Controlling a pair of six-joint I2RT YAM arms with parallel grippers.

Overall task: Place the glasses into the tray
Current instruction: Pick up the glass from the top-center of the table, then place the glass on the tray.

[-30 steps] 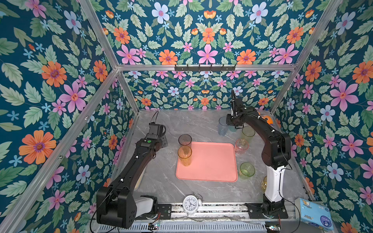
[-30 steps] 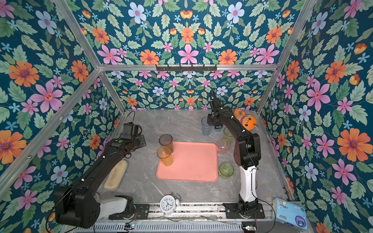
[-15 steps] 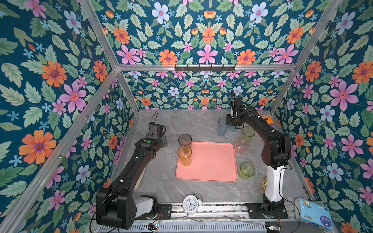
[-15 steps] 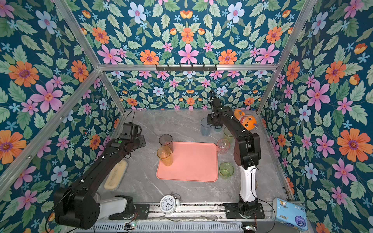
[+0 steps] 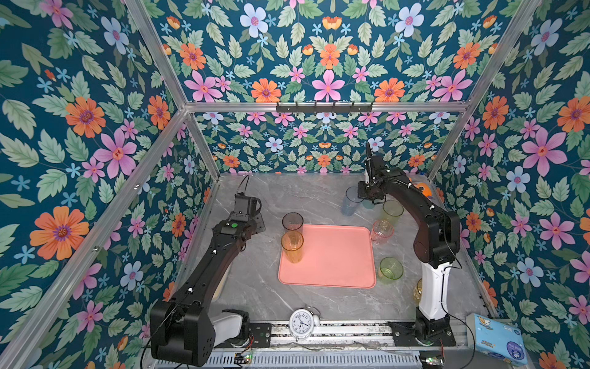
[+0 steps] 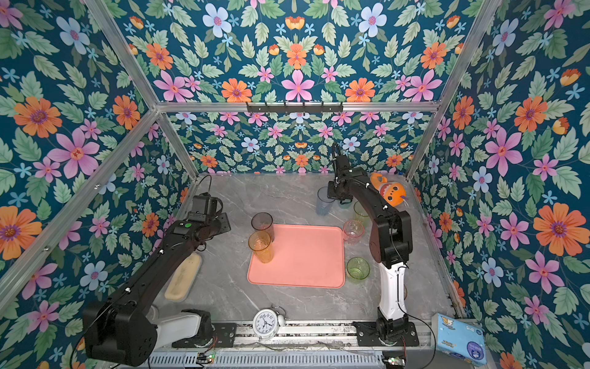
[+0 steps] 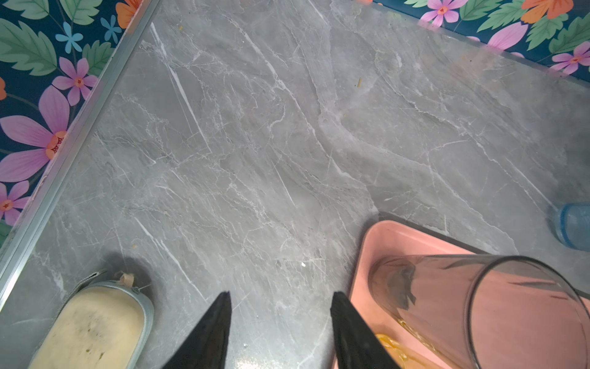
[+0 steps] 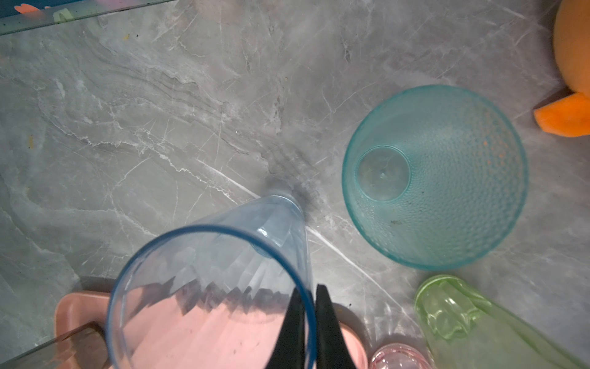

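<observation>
Tray point(image 5: 335, 258) sits mid-table, its middle and right half bare. The grey glass point(image 5: 292, 221) stands in the tray's far-left corner. The amber glass point(image 5: 292, 247) is just nearer along the left rim, and the two almost touch.

Right gripper point(image 8: 309, 291) is beyond the tray's far rim, toward the right corner. It is pinched tight on the lip of the blue glass point(image 8: 223, 252), one finger inside, one outside. That glass is upright with its base on the table, off the tray. The strip between it and the far rim is open.

Teal glass point(image 8: 434, 179) stands further right beyond the same corner, with a clear gap to the blue one. Tall green glass point(image 5: 392, 209) and pink glass point(image 5: 381, 230) crowd the tray's right rim. Short green glass point(image 5: 390, 269) is by the near-right corner.

Left gripper point(image 7: 281, 295) hovers off the tray's far-left corner, jaws roughly half apart, nothing between them. The table is bare beyond the far rim there. Pouch point(image 6: 183, 278) lies left of the tray and the clock point(image 5: 301, 322) on its near side.

Against the earlier top views, both arms and every glass but the blue one sit where they were. The blue glass's base has swung a little left.
</observation>
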